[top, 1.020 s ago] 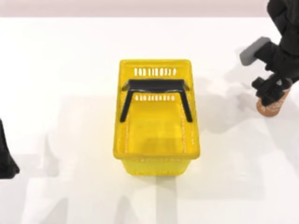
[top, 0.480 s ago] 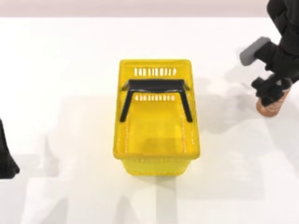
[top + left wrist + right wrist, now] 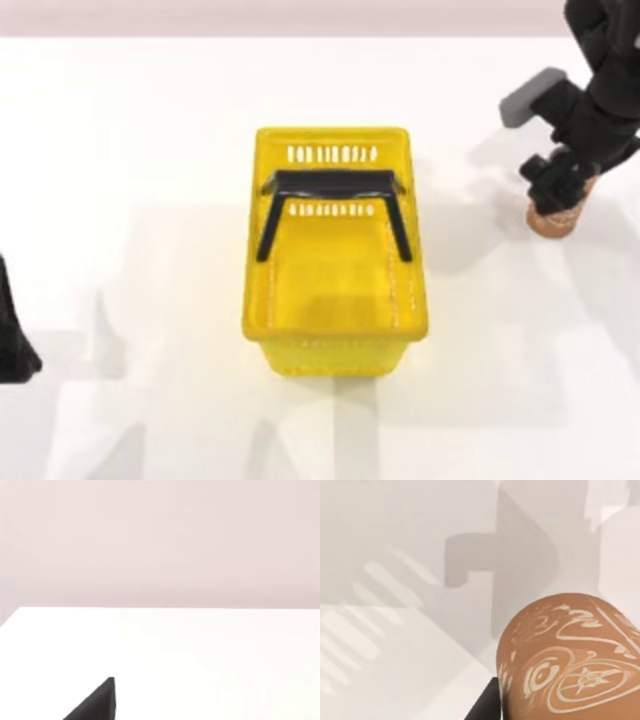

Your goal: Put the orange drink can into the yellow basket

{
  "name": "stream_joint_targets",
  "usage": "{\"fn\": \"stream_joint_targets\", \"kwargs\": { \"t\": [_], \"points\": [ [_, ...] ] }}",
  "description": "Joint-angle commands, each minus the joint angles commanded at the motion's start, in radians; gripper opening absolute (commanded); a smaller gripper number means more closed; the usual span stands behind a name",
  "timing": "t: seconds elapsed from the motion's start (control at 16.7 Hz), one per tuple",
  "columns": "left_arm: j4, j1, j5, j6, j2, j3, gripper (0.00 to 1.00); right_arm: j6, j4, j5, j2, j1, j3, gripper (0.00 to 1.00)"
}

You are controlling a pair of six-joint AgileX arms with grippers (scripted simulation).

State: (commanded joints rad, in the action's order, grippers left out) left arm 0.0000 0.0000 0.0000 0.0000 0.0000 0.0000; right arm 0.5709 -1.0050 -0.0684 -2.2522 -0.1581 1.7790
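Observation:
The orange drink can [image 3: 553,220] is at the table's right side, its lower part showing beneath my right gripper [image 3: 556,186], which is shut on it from above. In the right wrist view the orange drink can [image 3: 575,660] fills the near corner, its pale swirls clear, with one dark finger [image 3: 485,707] against its side. The yellow basket [image 3: 335,352] stands at the table's middle, well left of the can, with its black handle [image 3: 335,184] folded across the far half. My left arm [image 3: 12,340] is parked at the left edge.
White tabletop lies between the can and the basket. A grey block on the right arm [image 3: 532,96] juts out above the can. The left wrist view shows only a dark finger tip, white table, its far edge and a pale wall.
My right gripper has shifted left and a little toward the table's far side, carrying the can with it. The basket and the left arm have not moved.

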Motion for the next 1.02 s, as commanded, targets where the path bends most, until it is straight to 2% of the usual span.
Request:
{"fn": "stream_joint_targets", "kwargs": {
  "t": [0.12,0.3,0.84,1.02],
  "points": [
    [0.0,0.0,0.0,0.0,0.0,0.0,1.0,-0.038,0.116,-0.073,0.004,-0.013,-0.022,0.0],
    [0.0,0.0,0.0,0.0,0.0,0.0,1.0,-0.119,0.361,-0.217,0.011,-0.037,-0.074,0.0],
    [0.0,0.0,0.0,0.0,0.0,0.0,1.0,-0.441,1.277,-0.743,0.07,-0.118,-0.31,0.0],
    [0.0,0.0,0.0,0.0,0.0,0.0,1.0,-0.527,1.53,-0.893,0.109,-0.141,-0.377,0.0]
  ]
}}
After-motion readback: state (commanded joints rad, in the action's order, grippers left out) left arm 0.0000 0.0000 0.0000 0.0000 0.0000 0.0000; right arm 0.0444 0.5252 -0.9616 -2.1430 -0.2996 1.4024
